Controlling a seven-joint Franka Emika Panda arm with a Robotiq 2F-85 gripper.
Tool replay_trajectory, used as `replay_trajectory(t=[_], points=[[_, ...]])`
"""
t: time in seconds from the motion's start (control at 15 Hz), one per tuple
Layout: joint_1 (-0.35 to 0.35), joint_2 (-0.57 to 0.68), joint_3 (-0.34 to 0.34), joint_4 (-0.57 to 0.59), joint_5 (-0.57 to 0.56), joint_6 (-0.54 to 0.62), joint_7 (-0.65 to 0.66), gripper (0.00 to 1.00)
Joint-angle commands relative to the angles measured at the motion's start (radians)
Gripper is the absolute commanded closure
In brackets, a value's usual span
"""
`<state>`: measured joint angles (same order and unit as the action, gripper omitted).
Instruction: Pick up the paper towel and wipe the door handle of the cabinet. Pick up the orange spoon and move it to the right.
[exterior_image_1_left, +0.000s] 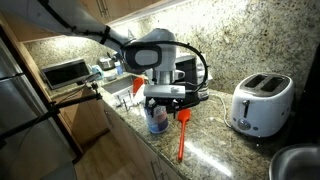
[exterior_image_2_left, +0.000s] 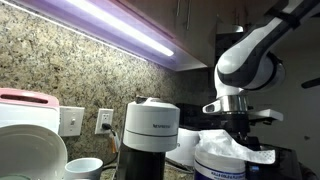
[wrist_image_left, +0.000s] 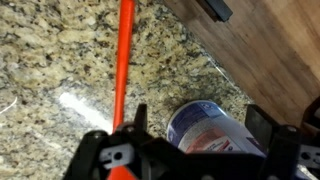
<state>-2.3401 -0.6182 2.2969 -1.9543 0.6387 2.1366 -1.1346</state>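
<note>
The table (exterior_image_1_left: 215, 140) is speckled granite, and the same stone runs up the wall behind it under a bright light strip (exterior_image_2_left: 120, 25). Wooden cabinet fronts (exterior_image_1_left: 88, 128) stand below the table's edge, and the wrist view shows a dark handle (wrist_image_left: 215, 8) on one of them. A white toaster (exterior_image_1_left: 260, 102) stands at one end of the table and a coffee machine (exterior_image_2_left: 150, 132) against the wall.

The gripper (exterior_image_1_left: 162, 104) hangs low over the table with its jaws wide apart, holding nothing. In the wrist view a white tub with a blue label (wrist_image_left: 215, 130) sits between its fingers (wrist_image_left: 140, 118); I cannot tell whether they touch it. Crumpled white paper (exterior_image_2_left: 235, 150) shows at the tub's top.

The orange spoon (exterior_image_1_left: 183, 130) lies flat on the table just beside the tub, between it and the toaster. Its handle runs away from the gripper.
</note>
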Motion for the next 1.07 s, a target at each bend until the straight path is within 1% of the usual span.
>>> replay_trajectory(t=[0.0, 0.07, 0.27, 0.4, 0.6, 0.73, 1.0], points=[[-0.031, -0.063, -0.001, 0.058, 0.042, -0.075, -0.032, 0.0], [-0.041, -0.077, 0.003, 0.065, 0.05, -0.083, -0.041, 0.0], [-0.067, -0.134, 0.01, 0.073, 0.085, -0.049, -0.073, 0.0], [-0.096, -0.17, 0.023, 0.079, 0.126, -0.029, -0.126, 0.0], [-0.152, -0.223, 0.053, 0.096, 0.233, -0.007, -0.23, 0.0], [-0.177, -0.256, 0.062, 0.111, 0.303, -0.005, -0.299, 0.0], [-0.195, -0.318, 0.046, 0.147, 0.418, -0.022, -0.397, 0.0]])
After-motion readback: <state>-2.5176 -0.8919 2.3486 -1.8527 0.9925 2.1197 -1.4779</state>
